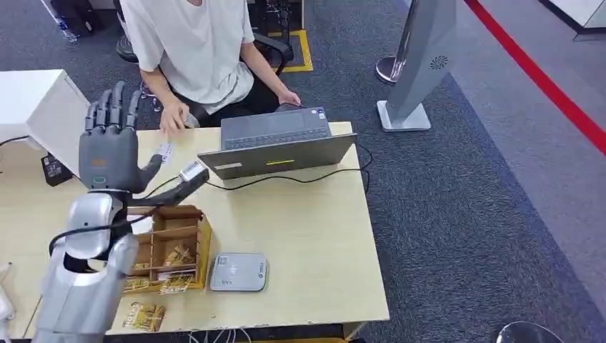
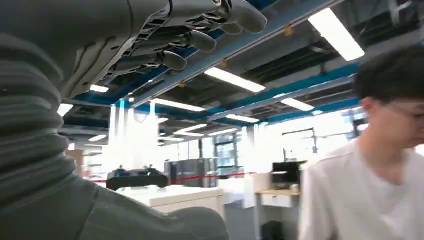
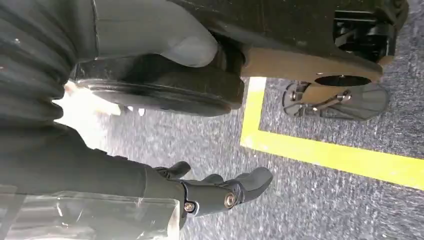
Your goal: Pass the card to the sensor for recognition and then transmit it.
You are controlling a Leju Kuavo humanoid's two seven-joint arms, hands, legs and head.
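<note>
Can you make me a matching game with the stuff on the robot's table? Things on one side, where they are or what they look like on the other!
Things:
1. laptop
2. card reader
3. cardboard box
4. left hand

Clues:
A. brown, with compartments holding small packets
B. raised above the table, fingers spread, holding nothing
C. open, at the far edge of the table in front of the seated person
D. flat and grey, lying just beside the box near the table's front edge

Pairs: 1-C, 2-D, 3-A, 4-B
</note>
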